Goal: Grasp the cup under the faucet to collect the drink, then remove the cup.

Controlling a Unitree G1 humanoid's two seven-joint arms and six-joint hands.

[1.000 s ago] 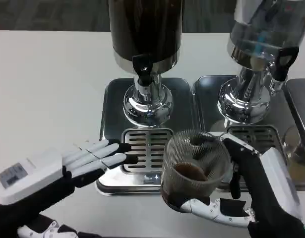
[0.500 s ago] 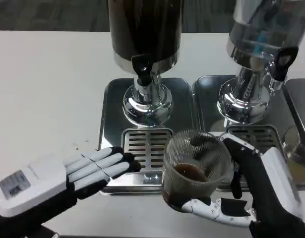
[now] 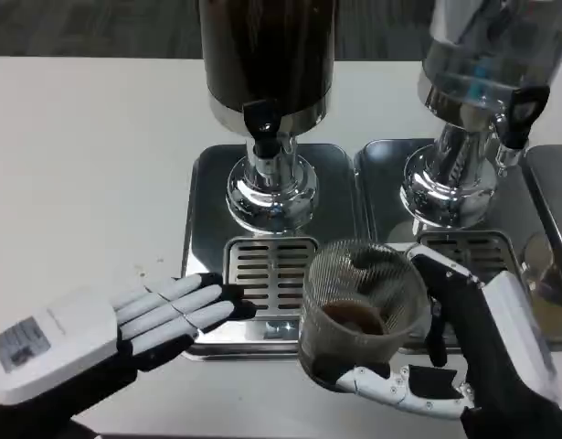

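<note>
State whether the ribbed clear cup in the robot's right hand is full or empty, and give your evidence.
Partly filled. The ribbed clear cup, gripped by the right hand, holds a shallow dark layer at its bottom; the walls above look clear.

On the counter (image 3: 79,165), two drink dispensers stand side by side, each on its own tray. The left dispenser (image 3: 267,64) has its faucet (image 3: 263,123) above a drain grate (image 3: 271,274). The right dispenser (image 3: 482,82) stands beside it. In front of the trays, the right hand (image 3: 445,366) holds the cup (image 3: 358,311). The left hand (image 3: 107,320) lies to the left, fingertips at the left tray (image 3: 207,210) front edge.
</note>
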